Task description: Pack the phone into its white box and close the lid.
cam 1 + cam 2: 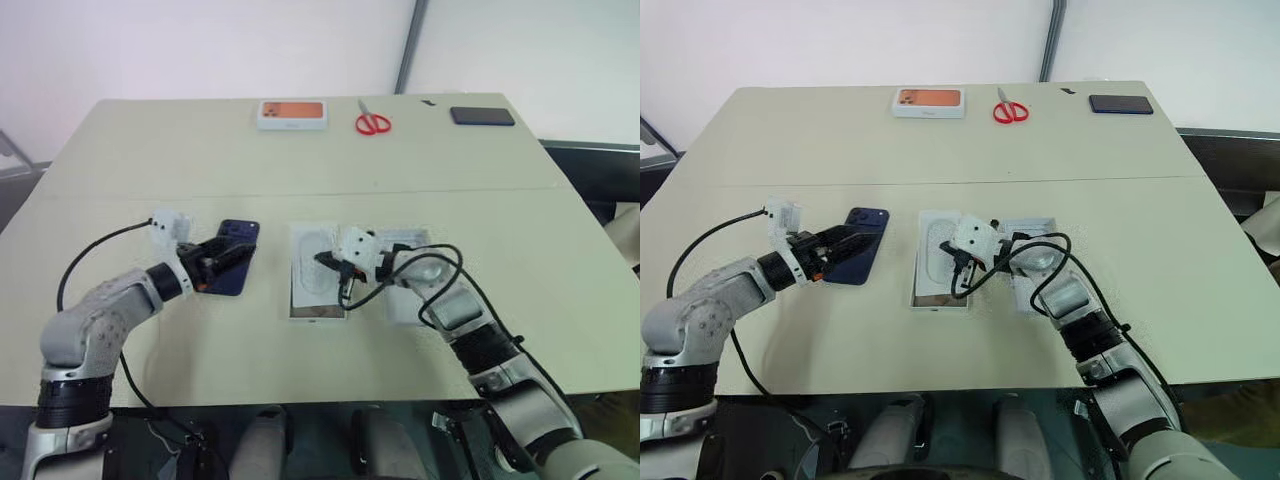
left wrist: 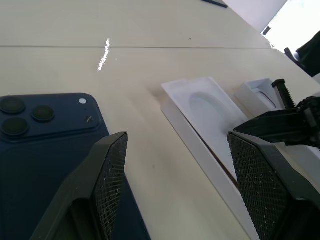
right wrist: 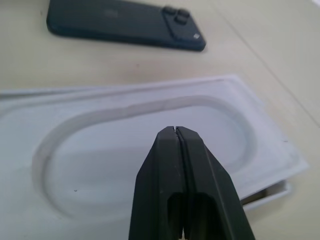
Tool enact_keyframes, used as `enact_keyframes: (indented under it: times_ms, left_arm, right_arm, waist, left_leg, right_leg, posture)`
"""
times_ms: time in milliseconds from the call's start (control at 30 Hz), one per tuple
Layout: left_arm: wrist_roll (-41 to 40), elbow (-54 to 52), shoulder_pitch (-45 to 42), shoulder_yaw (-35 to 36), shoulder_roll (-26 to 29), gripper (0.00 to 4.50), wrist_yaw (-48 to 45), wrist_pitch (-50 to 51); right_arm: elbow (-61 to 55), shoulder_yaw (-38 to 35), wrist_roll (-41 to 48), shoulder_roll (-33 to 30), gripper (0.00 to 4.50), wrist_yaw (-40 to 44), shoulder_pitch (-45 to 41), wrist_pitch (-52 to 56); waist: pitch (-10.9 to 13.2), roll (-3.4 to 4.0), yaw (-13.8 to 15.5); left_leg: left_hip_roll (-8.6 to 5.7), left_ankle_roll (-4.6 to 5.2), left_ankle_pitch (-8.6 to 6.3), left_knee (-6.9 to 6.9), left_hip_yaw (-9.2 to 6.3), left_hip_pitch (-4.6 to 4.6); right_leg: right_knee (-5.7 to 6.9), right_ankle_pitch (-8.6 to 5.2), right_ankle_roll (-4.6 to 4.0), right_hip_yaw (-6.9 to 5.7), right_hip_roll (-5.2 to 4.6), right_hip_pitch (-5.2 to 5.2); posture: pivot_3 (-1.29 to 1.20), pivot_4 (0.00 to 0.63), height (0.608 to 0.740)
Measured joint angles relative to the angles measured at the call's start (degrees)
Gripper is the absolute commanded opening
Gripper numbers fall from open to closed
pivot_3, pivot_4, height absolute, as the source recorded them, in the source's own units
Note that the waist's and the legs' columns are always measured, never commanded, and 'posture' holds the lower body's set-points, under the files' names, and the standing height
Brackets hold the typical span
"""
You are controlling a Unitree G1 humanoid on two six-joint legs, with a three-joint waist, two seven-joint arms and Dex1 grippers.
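The dark navy phone (image 1: 241,233) lies flat on the table, back up, with its camera cluster (image 2: 22,117) showing. My left gripper (image 1: 232,256) hovers low over the phone's near half, open, with one finger (image 2: 107,175) above it and nothing between the fingers. To its right sits the white box (image 1: 317,316), and a flat white insert (image 3: 125,150) with an oval recess rests askew on top of it. My right gripper (image 3: 175,131) is shut and empty, its tip just over that recess. Another white box-shaped piece (image 1: 412,300) lies partly under my right forearm. I cannot tell whether it is the lid.
Along the table's far edge stand a white box with an orange picture (image 1: 292,113), red scissors (image 1: 373,123) and a small black phone (image 1: 482,116). A seam (image 1: 150,195) crosses the tabletop beyond the work area.
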Motion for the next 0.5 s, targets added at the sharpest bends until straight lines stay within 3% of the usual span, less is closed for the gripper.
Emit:
enact_keyframes:
  times_ms: [200,500]
  left_arm:
    - [5.92,0.69,4.73,0.03,1.26,3.38,-5.51,-11.09]
    - [7.59,2.32,4.56,0.11,0.59,3.38,-5.92,-13.91]
  right_arm:
    - [0.28,2.49,-3.42,-1.86,0.04,2.09,-1.43,-2.07]
    - [-8.32,6.84,-3.42,-4.51,0.04,11.38,0.65,3.29]
  waist:
    - [0.0,0.01,-0.09]
    - [0.0,0.01,-0.06]
  left_leg:
    - [0.01,0.01,0.0,-0.02,0.01,0.01]
    - [0.03,0.03,-0.01,0.0,-0.04,0.01]
  right_leg:
    - [0.0,0.0,0.0,-0.03,0.01,0.0]
    - [0.02,0.01,0.01,-0.05,0.0,0.02]
  posture:
    - [0.0,0.15,0.74]
    - [0.0,0.15,0.74]
